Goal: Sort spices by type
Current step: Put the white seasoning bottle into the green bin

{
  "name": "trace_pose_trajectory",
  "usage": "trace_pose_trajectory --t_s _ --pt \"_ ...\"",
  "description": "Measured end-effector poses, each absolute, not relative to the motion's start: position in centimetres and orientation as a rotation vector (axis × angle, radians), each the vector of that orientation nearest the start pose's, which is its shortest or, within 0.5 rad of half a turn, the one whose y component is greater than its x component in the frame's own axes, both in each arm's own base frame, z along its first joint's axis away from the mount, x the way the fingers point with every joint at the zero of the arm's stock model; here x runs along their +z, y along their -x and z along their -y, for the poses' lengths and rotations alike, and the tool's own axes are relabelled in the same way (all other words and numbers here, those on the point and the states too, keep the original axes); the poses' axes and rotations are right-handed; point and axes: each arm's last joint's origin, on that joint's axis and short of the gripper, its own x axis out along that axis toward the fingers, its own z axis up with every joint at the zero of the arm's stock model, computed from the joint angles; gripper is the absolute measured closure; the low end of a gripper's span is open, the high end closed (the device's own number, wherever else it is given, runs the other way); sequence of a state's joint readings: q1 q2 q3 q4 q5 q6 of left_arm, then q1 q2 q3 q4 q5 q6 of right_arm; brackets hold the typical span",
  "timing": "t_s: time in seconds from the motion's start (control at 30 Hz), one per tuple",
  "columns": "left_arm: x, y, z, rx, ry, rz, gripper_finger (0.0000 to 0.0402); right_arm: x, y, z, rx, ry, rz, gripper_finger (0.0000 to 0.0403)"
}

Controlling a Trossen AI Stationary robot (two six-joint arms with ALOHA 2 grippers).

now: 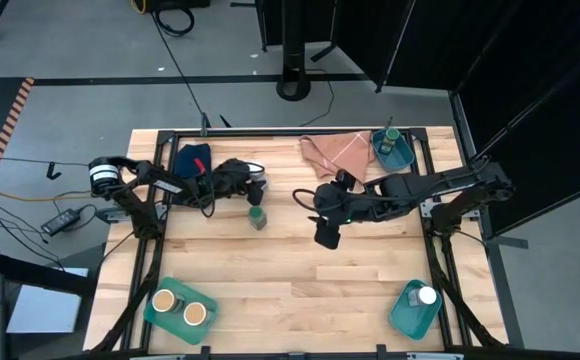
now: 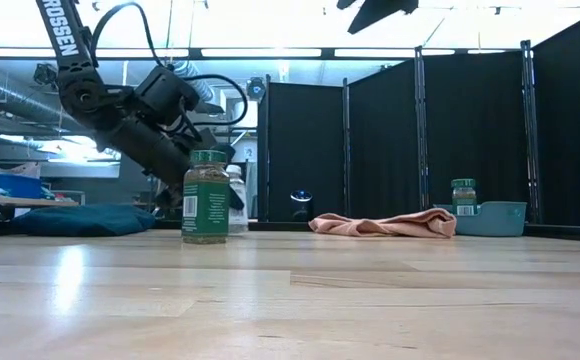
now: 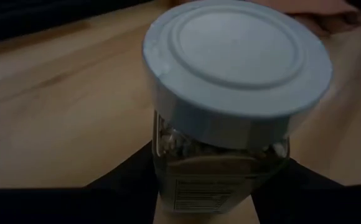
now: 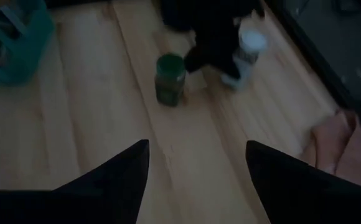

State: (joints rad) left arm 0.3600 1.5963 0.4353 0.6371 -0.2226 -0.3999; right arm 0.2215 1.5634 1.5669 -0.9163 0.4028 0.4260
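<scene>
A white-lidded spice jar (image 3: 230, 93) sits between my left gripper's (image 1: 252, 186) fingers at the far middle of the table; it also shows behind the green one in the low view, white-lidded jar (image 2: 235, 200). A green-lidded jar (image 1: 257, 218) stands upright on its base just near of it. My right gripper (image 1: 327, 235) hangs open above bare wood to the right of both jars, touching nothing. Two tan-lidded jars (image 1: 180, 306) stand in the near-left teal bin, one white-lidded jar (image 1: 427, 296) in the near-right bin, one green-lidded jar (image 1: 390, 135) in the far-right bin. My left gripper pinches the white-lidded jar by its glass body (image 3: 211, 180), just below the lid, one finger (image 3: 121, 183) on each side. It comes in from the table's left, slanting down. The jar stays roughly upright. Whether its base rests on the table, I cannot tell.
A pink cloth (image 1: 335, 152) lies at the far edge beside the far-right teal bin (image 1: 402, 158), and a dark blue cloth (image 1: 194, 158) lies far left. The near-left bin (image 1: 155, 315) and near-right bin (image 1: 408, 315) sit at the near corners. Bare wood spans the table's middle.
</scene>
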Motion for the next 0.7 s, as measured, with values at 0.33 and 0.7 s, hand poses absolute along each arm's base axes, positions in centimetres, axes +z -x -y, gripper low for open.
trace_pose_trajectory --t_s 0.33,0.7 --pt "13.3 -26.6 -8.7 0.493 0.439 -0.43 0.0208 36.6 -30.9 -5.0 -0.317 -0.036 -0.776 0.0128" --pt "17.3 -30.4 -8.9 0.376 0.332 -0.52 0.0208 38.9 -28.4 -3.6 -0.299 0.031 -0.739 0.0128"
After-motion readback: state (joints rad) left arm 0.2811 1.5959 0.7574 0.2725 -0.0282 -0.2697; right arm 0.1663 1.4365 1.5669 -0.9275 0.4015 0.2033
